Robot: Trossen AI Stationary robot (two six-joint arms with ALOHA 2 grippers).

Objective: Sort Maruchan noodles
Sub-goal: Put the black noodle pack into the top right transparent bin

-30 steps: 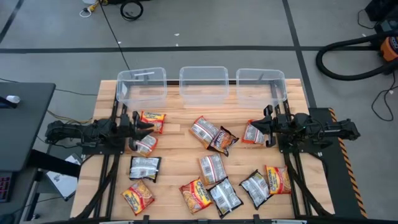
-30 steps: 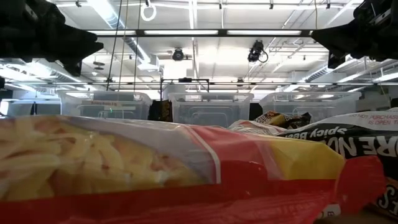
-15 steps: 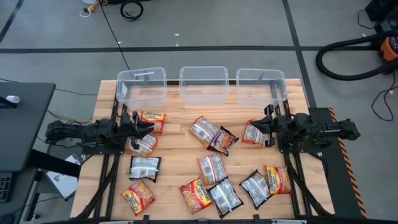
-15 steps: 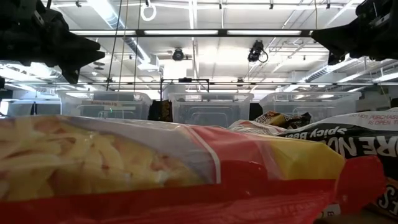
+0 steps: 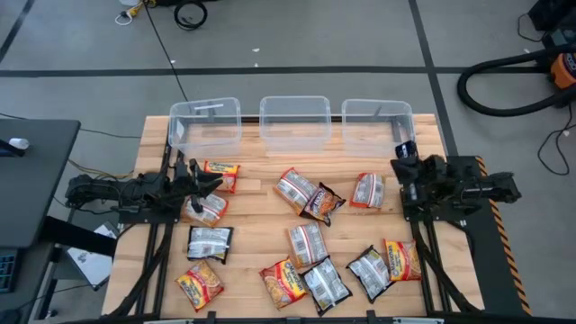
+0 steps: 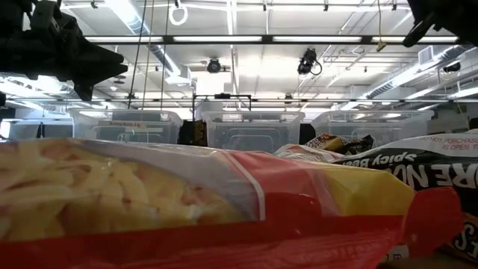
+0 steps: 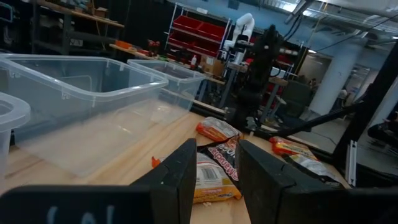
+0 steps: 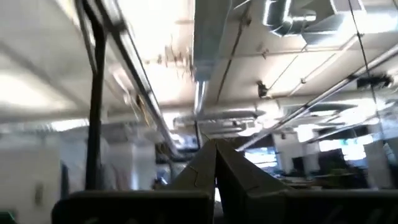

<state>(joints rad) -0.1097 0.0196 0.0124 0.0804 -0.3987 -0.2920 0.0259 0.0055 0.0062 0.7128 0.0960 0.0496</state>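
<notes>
The noodle packets (image 5: 306, 241) are lying scattered flat across the wooden bench (image 5: 261, 175), none yet inside the three clear bins (image 5: 293, 121) lined up along the far edge.

High view: the left gripper (image 5: 209, 184) is hovering over the bench's left side, between an orange packet (image 5: 221, 173) near the left bin and a silver packet (image 5: 208, 210) just below it. Its fingers are standing partly apart and are holding nothing. The right gripper (image 5: 407, 171) is sitting at the bench's right edge, just beside a red-and-silver packet (image 5: 367, 191) and apart from it.

Low view: an orange-yellow packet (image 6: 187, 202) is filling the foreground, and a dark packet (image 6: 418, 168) is lying at the right. Both arms are showing only as dark shapes at the upper corners.

Left wrist view: the fingers (image 7: 180, 171) are framing a narrow gap aimed at a dark packet (image 7: 214, 165) resting on the bench, with nothing between them.

Right wrist view: the camera is pointing at the ceiling, and the fingers (image 8: 202, 171) are meeting tip to tip, closed on nothing.

Handling: the packets are judged to be light, crinkly and slippery, with a brittle noodle block inside. Take hold across a short edge or the sealed seam. Expect a flat packet to slide on the wood rather than lift, and apply moderate pressure to avoid crushing the contents.
</notes>
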